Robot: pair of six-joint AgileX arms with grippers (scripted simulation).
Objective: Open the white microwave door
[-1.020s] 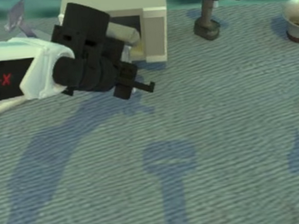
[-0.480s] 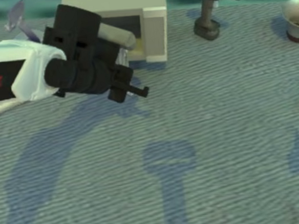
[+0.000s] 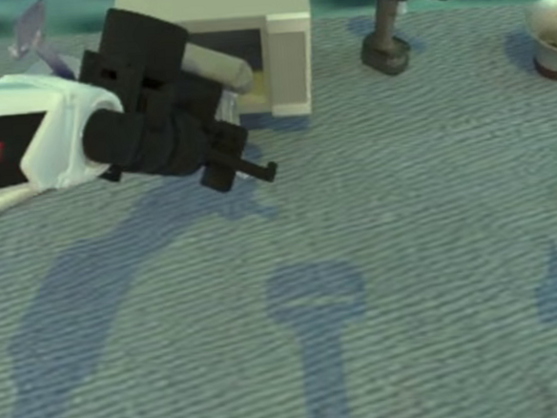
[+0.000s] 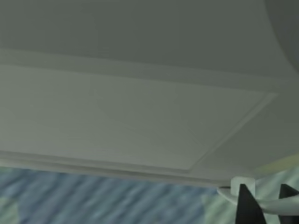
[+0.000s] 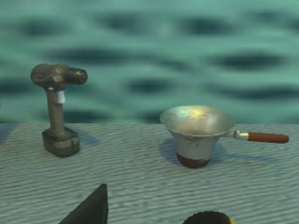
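white boxy left arm (image 3: pixel 25 141) casing, black panel bearing red and white letters; black cylindrical wrist, blocky black camera housing; slim black left gripper (image 3: pixel 256 167) fingers.

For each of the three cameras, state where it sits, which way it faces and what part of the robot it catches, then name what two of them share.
Top view: above the table, looking down on the microwave, its door ajar, with the left gripper in front.
Left wrist view: on the left arm, pressed close to the door; dark fingertips show.
Right wrist view: on the right arm, facing a drill and a saucepan; one dark fingertip shows.
Shared: top and right wrist views both show the drill.
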